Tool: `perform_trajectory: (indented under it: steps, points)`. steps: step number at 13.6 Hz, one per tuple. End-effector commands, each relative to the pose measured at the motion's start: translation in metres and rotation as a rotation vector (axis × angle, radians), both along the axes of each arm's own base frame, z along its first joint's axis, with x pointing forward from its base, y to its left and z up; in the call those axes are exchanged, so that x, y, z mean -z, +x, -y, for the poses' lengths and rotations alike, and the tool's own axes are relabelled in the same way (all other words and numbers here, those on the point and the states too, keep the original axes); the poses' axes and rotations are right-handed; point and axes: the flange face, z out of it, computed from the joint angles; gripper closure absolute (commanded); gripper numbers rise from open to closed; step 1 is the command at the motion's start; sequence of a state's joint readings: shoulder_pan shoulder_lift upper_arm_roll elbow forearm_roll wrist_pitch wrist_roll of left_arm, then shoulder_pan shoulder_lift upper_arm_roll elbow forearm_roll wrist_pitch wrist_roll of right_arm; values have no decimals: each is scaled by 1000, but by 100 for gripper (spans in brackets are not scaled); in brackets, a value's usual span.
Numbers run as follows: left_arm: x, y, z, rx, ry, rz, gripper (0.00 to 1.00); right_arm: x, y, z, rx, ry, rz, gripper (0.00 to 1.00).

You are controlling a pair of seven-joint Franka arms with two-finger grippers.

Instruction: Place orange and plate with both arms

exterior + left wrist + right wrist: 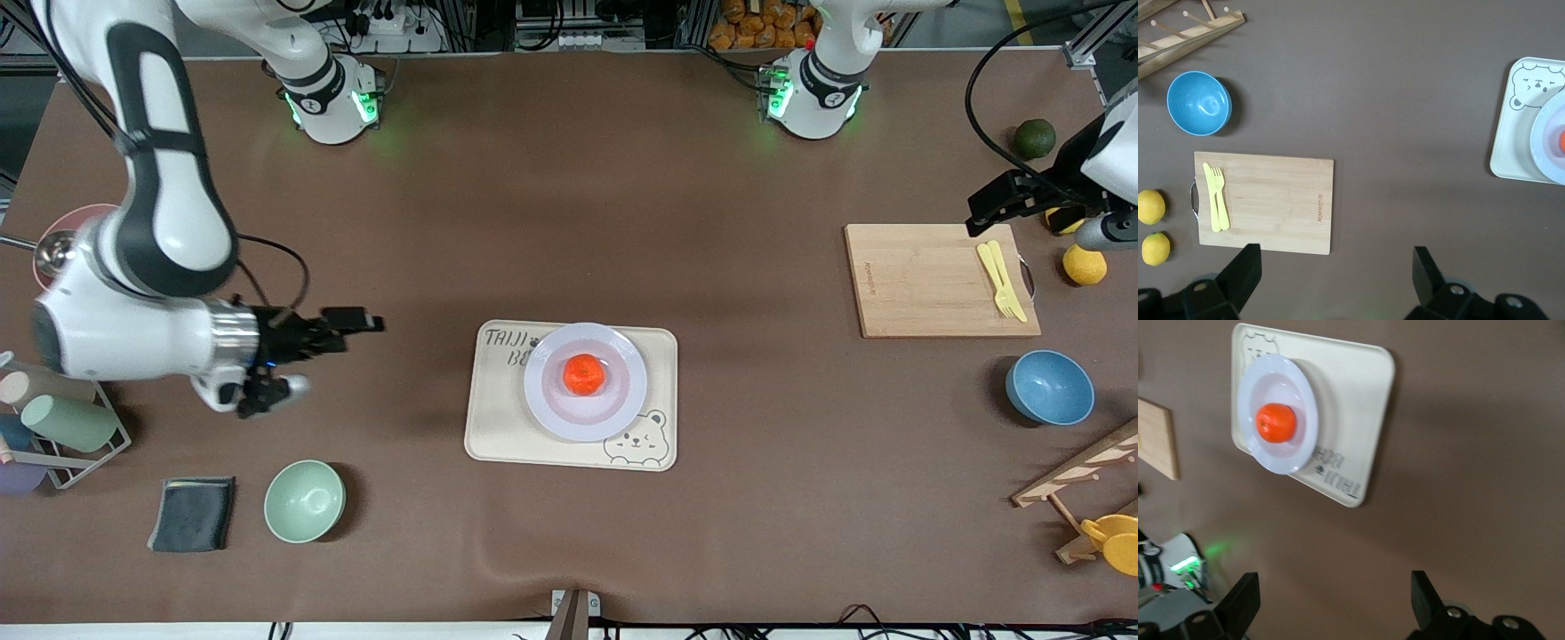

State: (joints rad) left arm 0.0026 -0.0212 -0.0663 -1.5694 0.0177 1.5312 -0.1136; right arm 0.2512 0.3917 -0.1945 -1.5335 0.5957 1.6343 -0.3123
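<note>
I am looking at one orange (584, 374) sitting in the middle of one plate (542, 400), and the plate is resting on one tray (498, 427) near the middle of the table (569, 204), closer to its front-camera edge than to my bases. My right gripper (331, 347) is hanging over bare table between the tray and the right arm's end, its fingers standing apart and holding nothing. My left gripper (1022, 203) is hovering over the corner of one cutting board (925, 284) toward the left arm's end, fingers spread wide and empty too. I am counting two bowls, one green (304, 501) and one blue (1050, 388), two lemons (1085, 265) beside the board, one dark green fruit (1035, 138), and two yellow utensils (1001, 279) lying on the board. One dark cloth (192, 514) is lying beside the green bowl. Wide bare table is lying open on all sides of the tray.
</note>
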Motion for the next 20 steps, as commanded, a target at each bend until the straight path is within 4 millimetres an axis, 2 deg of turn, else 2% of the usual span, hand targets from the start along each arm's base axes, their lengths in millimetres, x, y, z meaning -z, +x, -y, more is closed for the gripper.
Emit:
perform_trajectory:
  steps: [1, 4, 6, 8, 10, 12, 14, 15, 16, 20]
  points:
    - [2, -9, 2, 21, 3, 3, 0, -73, -27, 58, -9, -163, 71, 0]
    - [1, -2, 1, 30, 2, 9, 0, -148, -56, 107, -5, -374, 198, 0]
    - [-3, -1, 4, 29, 3, 17, 0, -173, -67, 142, 54, -400, 232, 0]
    - [-8, -1, 5, 30, 13, 25, 0, -207, -86, 166, 115, -433, 277, 0]
    - [-7, -1, 6, 28, 13, 21, 0, -228, -101, 167, 258, -479, 258, 0]
    - [-7, -1, 6, 18, 14, 21, 0, -232, -105, 145, 352, -533, 223, 0]
    - [-7, -2, 5, 17, 14, 18, 0, -238, -108, 124, 367, -615, 237, 0]
    - [-8, -2, 5, 16, 8, 19, 0, -237, -111, 120, 360, -624, 217, 0]
    - [-8, -2, 6, 16, 2, 19, 0, -235, -113, 125, 367, -614, 191, 0]
    - [-7, -3, 4, -27, 3, 9, 0, -233, -119, 120, 352, -528, 143, 0]
